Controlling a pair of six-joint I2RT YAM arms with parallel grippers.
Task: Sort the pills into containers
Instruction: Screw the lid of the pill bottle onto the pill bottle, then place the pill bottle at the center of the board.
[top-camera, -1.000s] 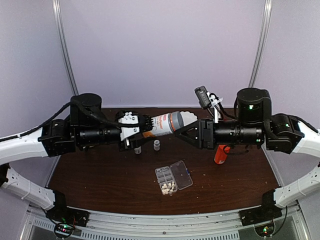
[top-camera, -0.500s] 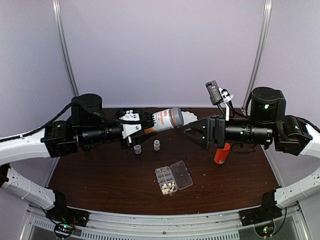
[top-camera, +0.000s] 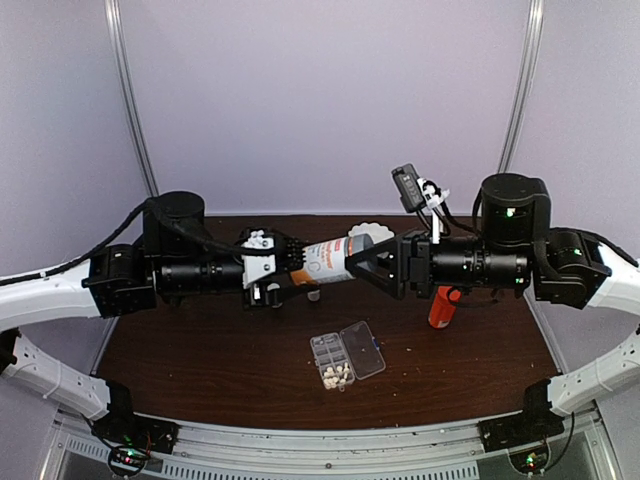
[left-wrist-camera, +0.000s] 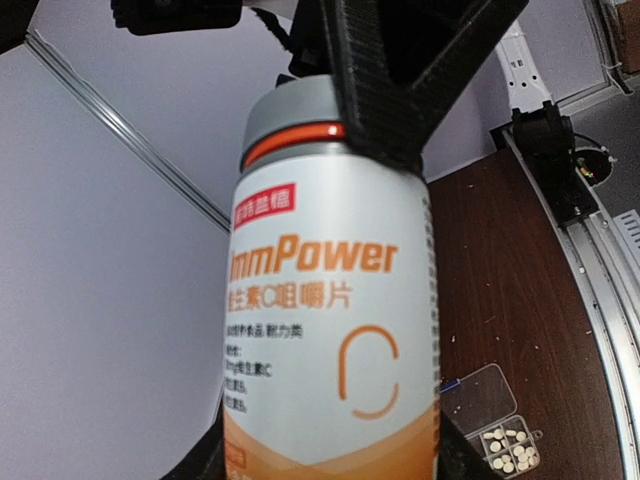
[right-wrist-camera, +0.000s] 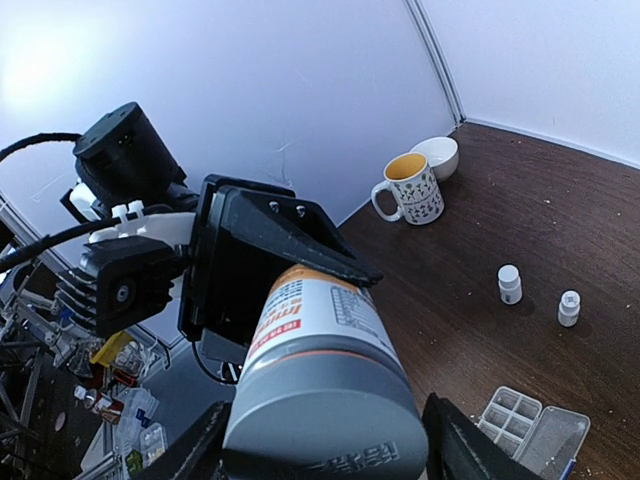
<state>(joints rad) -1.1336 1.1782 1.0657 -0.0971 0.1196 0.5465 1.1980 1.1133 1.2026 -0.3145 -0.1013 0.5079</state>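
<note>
- Your right gripper has come back in. A moment ago it stood slightly to the right. Now its jaws sit on either side of the grey cap, much as they did a second ago.
- I read that as a re-grip between turns. The cap is still on, so unscrewing is not finished and no sorting from this bottle can start yet.
- I cannot tell whether those jaws are pressing on the cap or only flanking it. Check for contact before you twist.
- Your left gripper is clamped around the lower body of the bottle and holds it in the air above the table. The bottle has shifted a little since the right gripper let go.
- The bottle's long axis lies nearly level, running left to right between the two arms. The cap end points right, straight into the right gripper.
- The box lies flat on the table, nearer you than the bottle. It is well apart from both grippers and has not moved.
- The box's lid is swung open to the right. Its long axis runs far to near, leaning slightly right at the near end.
- The pills are a pale cluster in the cells at the near end of the box.
</note>
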